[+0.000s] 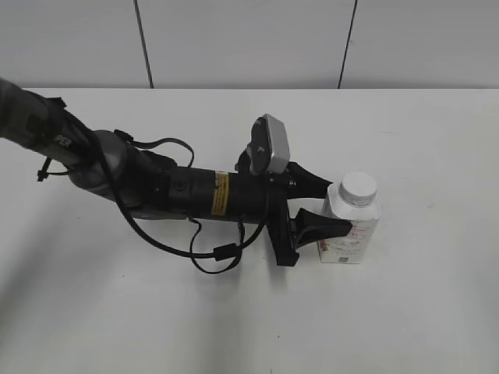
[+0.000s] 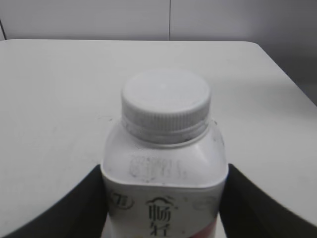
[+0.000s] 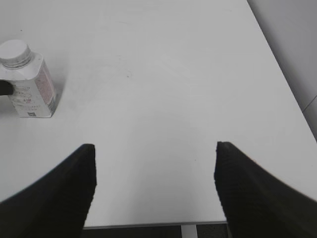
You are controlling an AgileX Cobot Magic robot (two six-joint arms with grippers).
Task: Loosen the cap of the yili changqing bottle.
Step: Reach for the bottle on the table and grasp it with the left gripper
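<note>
One white bottle (image 2: 163, 188), ribbed cap (image 2: 166, 101) on, upright

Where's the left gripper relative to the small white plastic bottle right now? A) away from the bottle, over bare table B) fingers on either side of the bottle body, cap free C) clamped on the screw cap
B: the left gripper has a black finger on each side of the small squarish white plastic bottle, below its shoulders, and the round white ribbed screw cap stands untouched above.

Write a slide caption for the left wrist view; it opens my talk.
Left tool clamps the upright yili changqing bottle by its body, cap still on.
</note>
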